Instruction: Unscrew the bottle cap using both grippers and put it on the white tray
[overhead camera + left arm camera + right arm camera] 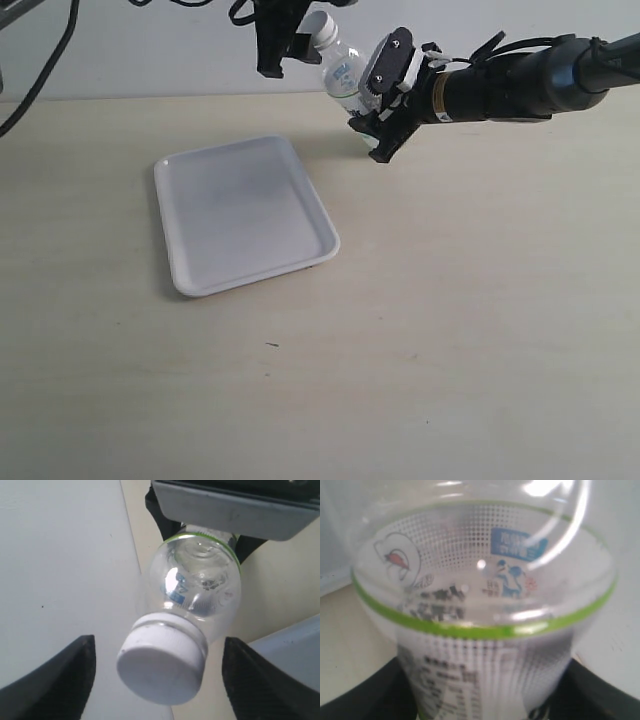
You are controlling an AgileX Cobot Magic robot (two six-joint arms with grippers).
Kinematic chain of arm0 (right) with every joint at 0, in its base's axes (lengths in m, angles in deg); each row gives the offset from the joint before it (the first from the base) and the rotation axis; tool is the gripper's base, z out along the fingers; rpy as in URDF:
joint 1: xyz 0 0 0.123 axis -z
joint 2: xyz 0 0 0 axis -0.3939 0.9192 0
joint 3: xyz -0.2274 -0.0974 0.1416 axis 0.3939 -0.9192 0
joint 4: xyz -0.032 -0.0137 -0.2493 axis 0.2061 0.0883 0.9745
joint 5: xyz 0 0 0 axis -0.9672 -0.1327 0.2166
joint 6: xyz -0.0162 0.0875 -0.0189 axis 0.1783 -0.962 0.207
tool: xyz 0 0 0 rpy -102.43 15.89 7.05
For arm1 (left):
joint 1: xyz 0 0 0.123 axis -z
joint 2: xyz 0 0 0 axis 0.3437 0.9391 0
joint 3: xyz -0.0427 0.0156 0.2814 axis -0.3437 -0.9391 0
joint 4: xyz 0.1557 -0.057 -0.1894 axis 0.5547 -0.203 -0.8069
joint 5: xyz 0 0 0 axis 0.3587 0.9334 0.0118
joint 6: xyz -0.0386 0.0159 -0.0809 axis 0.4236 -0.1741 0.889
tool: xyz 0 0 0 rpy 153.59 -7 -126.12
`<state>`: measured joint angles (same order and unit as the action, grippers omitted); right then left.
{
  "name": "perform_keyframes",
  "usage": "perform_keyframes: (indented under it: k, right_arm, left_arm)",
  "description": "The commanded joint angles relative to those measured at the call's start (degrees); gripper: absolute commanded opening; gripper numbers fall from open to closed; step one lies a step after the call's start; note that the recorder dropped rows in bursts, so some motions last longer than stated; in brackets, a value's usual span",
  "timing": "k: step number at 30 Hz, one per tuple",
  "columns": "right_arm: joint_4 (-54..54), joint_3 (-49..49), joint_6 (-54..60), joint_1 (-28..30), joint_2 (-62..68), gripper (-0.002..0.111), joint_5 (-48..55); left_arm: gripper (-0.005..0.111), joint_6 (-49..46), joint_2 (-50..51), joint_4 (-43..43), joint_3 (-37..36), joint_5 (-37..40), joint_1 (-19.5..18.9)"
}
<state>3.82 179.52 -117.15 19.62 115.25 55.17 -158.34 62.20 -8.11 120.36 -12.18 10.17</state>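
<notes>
Where the bottle [342, 75] is: in the air over the far side of the table [450, 330], tilted, with its neck pointing up toward the left arm and its base toward the right arm.
Bottle cap [161, 670]: white and round, seated on the bottle's neck at the raised end.
Right gripper [368, 100]: clamped on the bottle's labelled body, a finger on each side. Its wrist view is filled by the clear shoulder and the green-edged label.
Left gripper [285, 50]: jaws spread wide, holding nothing, hanging at the cap end of the bottle.
Left fingers [65, 680]: one on each side of the cap, each apart from it with a clear gap.
White tray [250, 283]: flat on the table, below and left of the bottle in the exterior view, well apart from both grippers.
Table surface: pale, with a small dark speck nearer the camera than the tray.
</notes>
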Motion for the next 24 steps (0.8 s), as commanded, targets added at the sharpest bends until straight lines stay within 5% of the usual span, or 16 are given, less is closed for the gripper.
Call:
perform_keyframes:
  k: [1,21,24]
  right_arm:
    - [1.4,-0.5,-0.3,0.2,0.7,0.0,0.1]
    - [2.2,-0.5,-0.5,0.2,0.7,0.0,0.9]
    - [2.2,-0.5,-0.5,0.2,0.7,0.0,0.9]
  left_arm:
    - [0.069,0.0,0.8,-0.7,0.0,-0.9,-0.1]
    - [0.069,1.7,-0.7,0.8,0.0,-0.2,-0.5]
    - [0.061,1.7,-0.7,0.8,0.0,0.1,-0.5]
